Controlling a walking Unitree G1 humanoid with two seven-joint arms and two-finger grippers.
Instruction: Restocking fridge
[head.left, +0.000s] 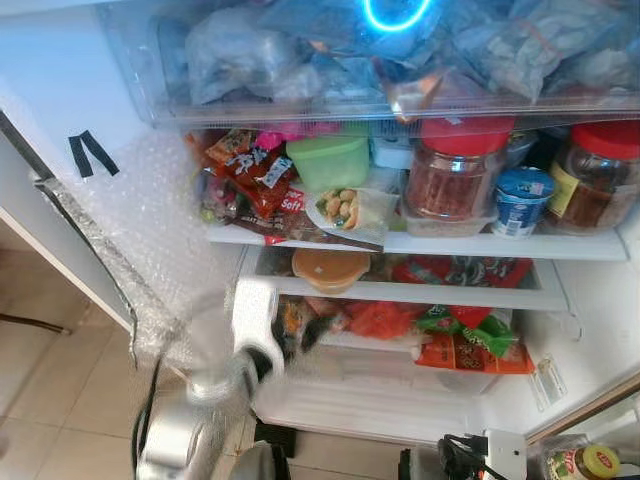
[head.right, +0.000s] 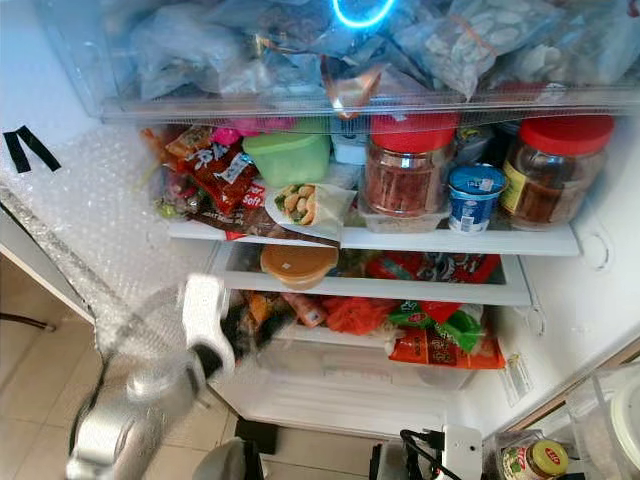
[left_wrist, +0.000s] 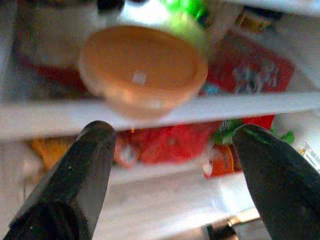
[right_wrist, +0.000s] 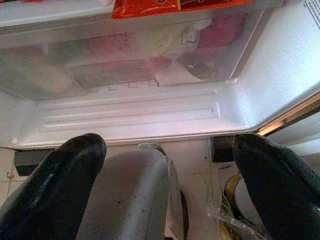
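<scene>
The fridge stands open with packed shelves. A round tub with an orange lid (head.left: 330, 268) sits at the front of the second shelf (head.left: 500, 297). My left arm is blurred with motion at the fridge's lower left. Its gripper (head.left: 287, 338) is at the level of the shelf below the tub. In the left wrist view the tub (left_wrist: 142, 70) lies just ahead of my left gripper (left_wrist: 175, 132), whose fingers are open and hold nothing. My right gripper (right_wrist: 170, 150) hangs low, open and empty, facing the fridge's clear bottom drawer (right_wrist: 125, 60) and the floor.
Two red-lidded jars (head.left: 457, 165) (head.left: 600, 170), a blue cup (head.left: 522, 198), a green box (head.left: 330, 160) and red snack packs (head.left: 250, 170) crowd the upper shelf. Bags fill the top drawer (head.left: 400, 60). The bubble-wrapped side wall is at left. A yellow-lidded jar (head.left: 590, 463) stands low right.
</scene>
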